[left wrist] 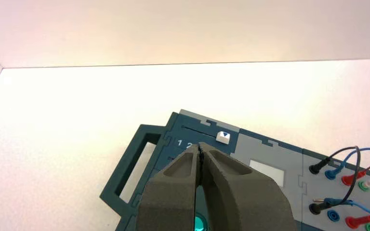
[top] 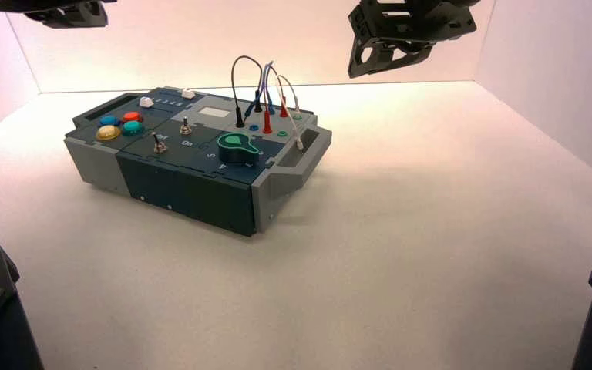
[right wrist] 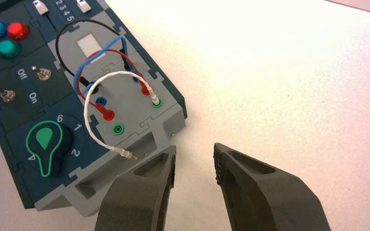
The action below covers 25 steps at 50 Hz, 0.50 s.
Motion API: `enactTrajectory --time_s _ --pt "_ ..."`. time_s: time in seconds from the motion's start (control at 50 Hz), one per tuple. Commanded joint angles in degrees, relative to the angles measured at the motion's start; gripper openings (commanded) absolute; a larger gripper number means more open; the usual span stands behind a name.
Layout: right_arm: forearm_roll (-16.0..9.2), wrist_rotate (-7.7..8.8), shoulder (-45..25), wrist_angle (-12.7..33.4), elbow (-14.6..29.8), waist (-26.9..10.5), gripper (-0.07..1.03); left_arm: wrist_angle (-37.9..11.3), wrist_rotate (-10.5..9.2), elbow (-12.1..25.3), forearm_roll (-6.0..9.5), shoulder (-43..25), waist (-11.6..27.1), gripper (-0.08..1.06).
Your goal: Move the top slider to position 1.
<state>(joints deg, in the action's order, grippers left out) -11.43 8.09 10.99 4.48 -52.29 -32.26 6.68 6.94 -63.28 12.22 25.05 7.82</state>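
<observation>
The top slider (top: 188, 93) is a tiny white knob in the back slot of the dark blue panel at the box's far left. In the right wrist view the top slider (right wrist: 83, 6) stands by the 5 end of the printed numbers. In the left wrist view the top slider (left wrist: 223, 137) lies just beyond my left gripper (left wrist: 200, 147), which is shut and empty above the panel. That left gripper (top: 69, 14) hangs high at the picture's top edge. My right gripper (top: 385, 42) is raised off the box's right end; it (right wrist: 195, 159) is open and empty.
The twin white knob (top: 146, 102) sits at the other end of the numbers. Coloured buttons (top: 119, 126), two metal toggle switches (top: 187, 123), a green dial (top: 237, 145) and looped wires (top: 266, 89) fill the box top. White walls enclose the table.
</observation>
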Motion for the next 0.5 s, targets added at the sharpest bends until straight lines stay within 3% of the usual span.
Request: enactTrajectory --time_s 0.02,0.5 --pt "-0.18 0.00 0.18 -0.35 1.41 -0.09 0.43 -1.67 1.23 3.60 -0.18 -1.76 1.05 -0.03" --pt "-0.18 0.00 0.00 -0.35 1.49 -0.09 0.43 -4.57 3.08 11.51 -0.18 -14.33 5.10 -0.03"
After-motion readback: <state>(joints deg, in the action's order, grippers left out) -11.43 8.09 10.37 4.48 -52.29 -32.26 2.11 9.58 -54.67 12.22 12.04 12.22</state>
